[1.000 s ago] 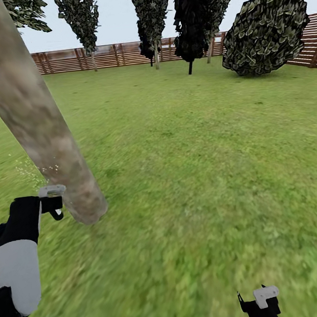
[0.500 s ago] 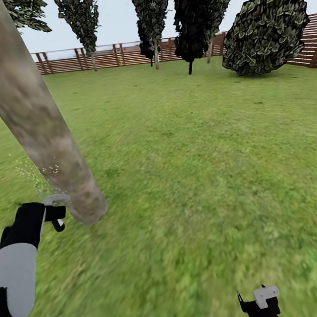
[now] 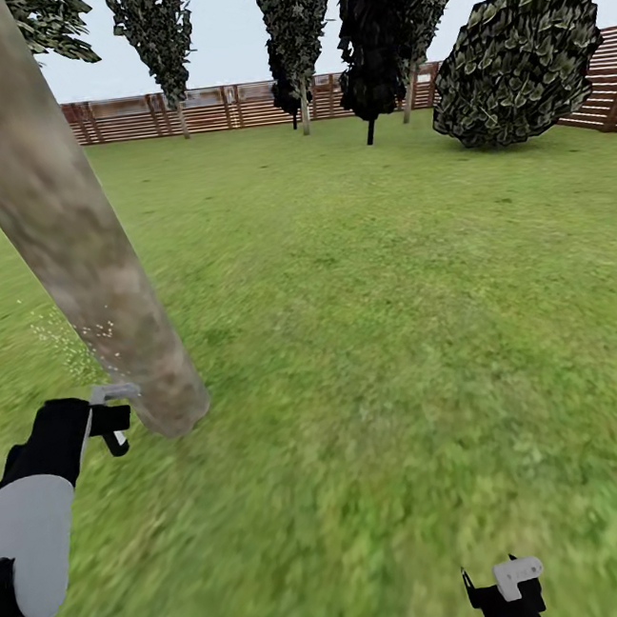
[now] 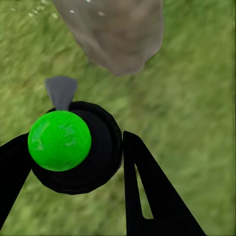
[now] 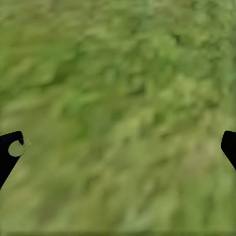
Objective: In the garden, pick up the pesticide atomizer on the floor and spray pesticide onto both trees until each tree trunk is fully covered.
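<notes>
One trunk (image 3: 71, 240) leans across the head view from 11 o'clock, and the left hand (image 3: 113, 419) sits at its foot, at 8 o'clock on the grass (image 3: 379, 339). At the left wrist, both fingers pinch the green-capped sprayer (image 4: 64, 142), nozzle aimed at the trunk's foot; sweep slowly downward, staying close. At the right wrist, that hand (image 5: 118, 147) hangs spread over grass.

Flat, even daylight is filling the garden — no cast shadows are showing on the lawn (image 3: 398, 337). The grass is smearing into soft blur in the near ground and in both wrist views — the far fence (image 3: 228, 107) is staying crisper.
</notes>
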Controlling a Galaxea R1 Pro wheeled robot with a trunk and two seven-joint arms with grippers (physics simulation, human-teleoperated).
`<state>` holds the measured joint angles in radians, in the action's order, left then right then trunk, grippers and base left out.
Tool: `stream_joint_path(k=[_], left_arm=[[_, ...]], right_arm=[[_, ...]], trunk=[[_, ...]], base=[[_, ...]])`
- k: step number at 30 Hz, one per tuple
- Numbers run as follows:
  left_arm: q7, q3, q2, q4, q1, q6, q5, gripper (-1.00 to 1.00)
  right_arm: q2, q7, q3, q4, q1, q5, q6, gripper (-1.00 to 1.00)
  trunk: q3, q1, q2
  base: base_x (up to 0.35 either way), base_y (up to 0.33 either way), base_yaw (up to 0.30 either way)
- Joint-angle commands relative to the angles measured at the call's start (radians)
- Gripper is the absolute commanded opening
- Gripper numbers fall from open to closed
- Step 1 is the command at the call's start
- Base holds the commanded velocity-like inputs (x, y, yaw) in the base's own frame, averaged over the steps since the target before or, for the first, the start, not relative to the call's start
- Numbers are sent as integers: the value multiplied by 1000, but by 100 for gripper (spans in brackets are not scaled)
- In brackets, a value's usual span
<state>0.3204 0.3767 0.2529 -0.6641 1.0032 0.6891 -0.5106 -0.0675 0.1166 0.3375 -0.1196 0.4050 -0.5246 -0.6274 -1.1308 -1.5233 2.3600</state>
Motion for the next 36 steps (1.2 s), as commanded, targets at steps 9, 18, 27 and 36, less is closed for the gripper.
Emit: stream_joint_path(k=[9, 18, 27, 36], left_arm=[[-6, 43, 27, 1, -61, -65, -2, -100], [-25, 100, 25, 0, -98, -75, -6, -100], [-114, 112, 7, 20, -164, -148, -1, -100], [-181, 116, -11, 112, -167, -230, 1, -100]], right_arm=[[0, 0, 0, 0, 0, 0, 0, 100], [0, 0, 0, 0, 0, 0, 0, 100], [2, 0, 0, 0, 0, 0, 0, 100], [3, 0, 0, 0, 0, 0, 0, 100]], trunk=[[0, 0, 0], [0, 0, 0], [0, 0, 0], [0, 0, 0]], base=[[44, -67, 0], [109, -223, 0], [18, -19, 156], [34, -45, 160]])
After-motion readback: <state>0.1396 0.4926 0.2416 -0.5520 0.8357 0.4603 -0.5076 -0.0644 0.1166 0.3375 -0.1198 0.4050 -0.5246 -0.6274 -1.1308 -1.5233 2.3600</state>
